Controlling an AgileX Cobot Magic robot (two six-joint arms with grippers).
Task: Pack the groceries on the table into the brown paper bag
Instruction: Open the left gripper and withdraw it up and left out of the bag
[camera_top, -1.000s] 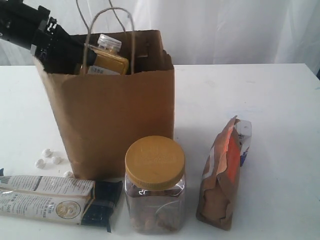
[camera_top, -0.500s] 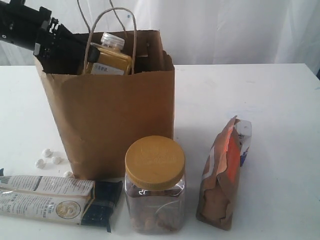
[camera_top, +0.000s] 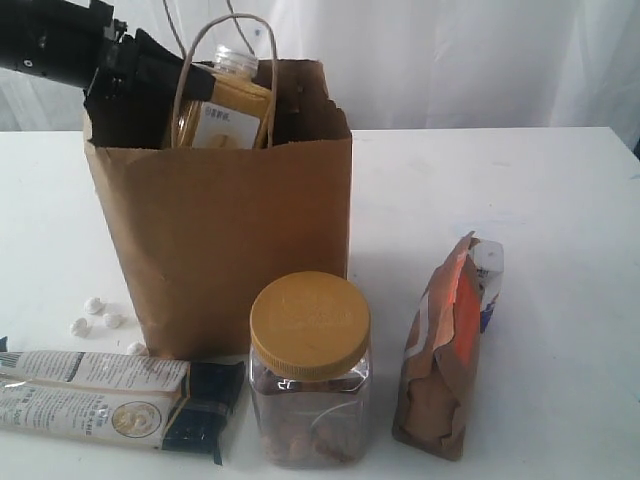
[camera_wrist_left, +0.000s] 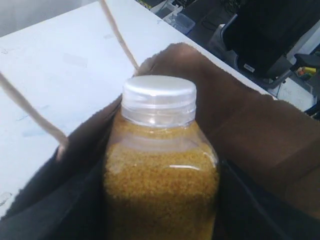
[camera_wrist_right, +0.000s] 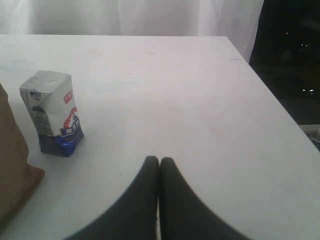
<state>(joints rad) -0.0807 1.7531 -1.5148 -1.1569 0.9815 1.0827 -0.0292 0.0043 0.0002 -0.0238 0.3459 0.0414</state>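
Evidently our left pincer (camera_top: 150, 95) clamps the yellow white-capped plastic bottle (camera_top: 222, 112) mid-body; it looks stiff, slick, weighty; right pincer (camera_wrist_right: 159, 162) together, empty

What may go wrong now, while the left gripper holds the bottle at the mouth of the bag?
The yellow bottle hangs tilted close to a twine handle; it may snag the loop.
The left gripper is at the brown paper bag's rim; a push may tip it onto the jar.
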